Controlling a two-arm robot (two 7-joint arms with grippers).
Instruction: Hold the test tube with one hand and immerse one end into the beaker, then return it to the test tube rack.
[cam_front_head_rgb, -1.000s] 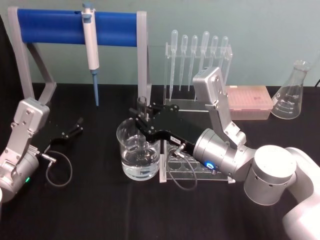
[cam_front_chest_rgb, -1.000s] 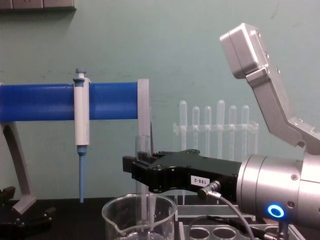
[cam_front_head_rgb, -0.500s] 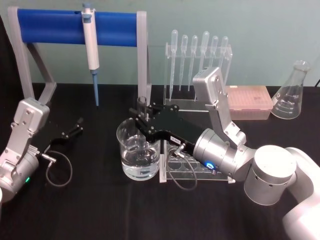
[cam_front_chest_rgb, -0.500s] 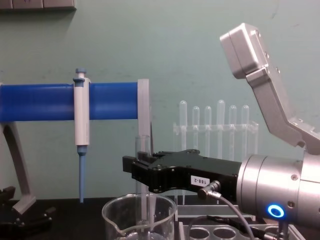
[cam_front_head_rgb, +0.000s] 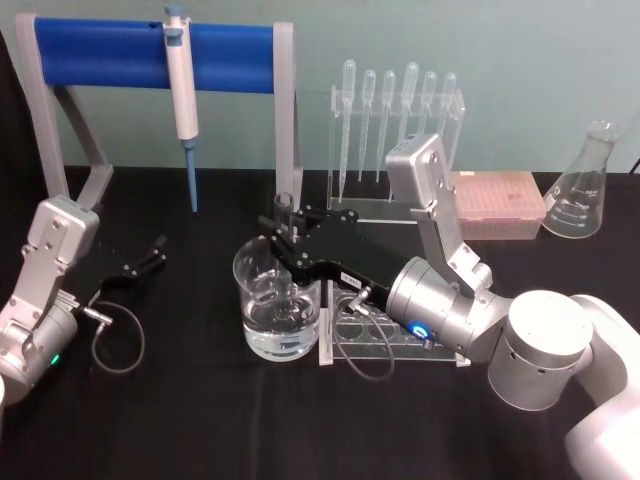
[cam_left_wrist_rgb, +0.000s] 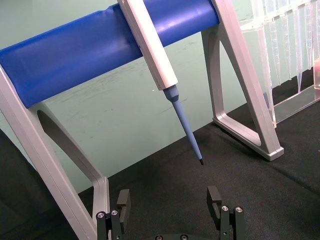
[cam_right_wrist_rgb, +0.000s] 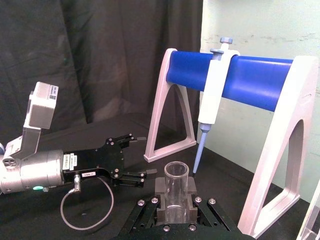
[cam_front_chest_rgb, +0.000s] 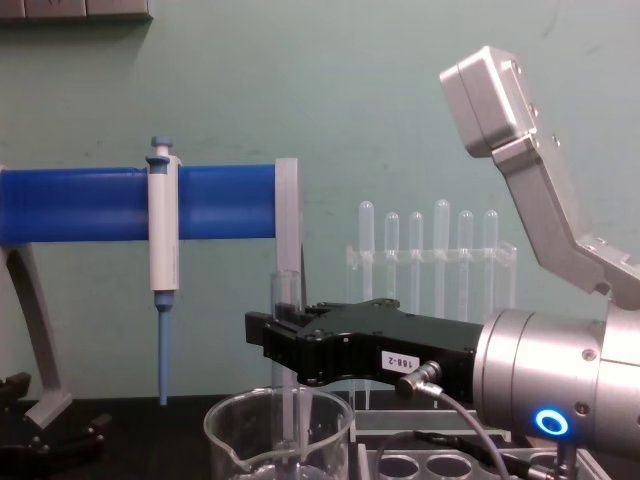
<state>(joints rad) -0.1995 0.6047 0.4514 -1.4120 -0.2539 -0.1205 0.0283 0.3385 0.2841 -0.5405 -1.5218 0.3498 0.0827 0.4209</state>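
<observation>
The clear glass test tube (cam_front_head_rgb: 284, 208) stands upright over the beaker (cam_front_head_rgb: 256, 318), and my right gripper (cam_front_head_rgb: 287, 243) is shut on its middle. Its lower end reaches down inside the beaker, which holds clear liquid. From the chest, the test tube (cam_front_chest_rgb: 288, 293) rises above the black right gripper (cam_front_chest_rgb: 277, 345) and runs down behind the beaker (cam_front_chest_rgb: 240, 440) rim. The right wrist view has the test tube (cam_right_wrist_rgb: 176, 186) clamped between the fingers (cam_right_wrist_rgb: 161, 194). My left gripper (cam_front_head_rgb: 152, 253) rests open on the black table at the left, apart from both.
A white-and-blue pipettor (cam_front_head_rgb: 182, 95) hangs on the blue-barred stand (cam_front_head_rgb: 100, 55) behind the beaker. A rack of plastic pipettes (cam_front_head_rgb: 398, 110), a pink tip box (cam_front_head_rgb: 495, 205) and a conical flask (cam_front_head_rgb: 585, 185) line the back. A clear tube rack (cam_front_head_rgb: 375, 335) lies under my right wrist.
</observation>
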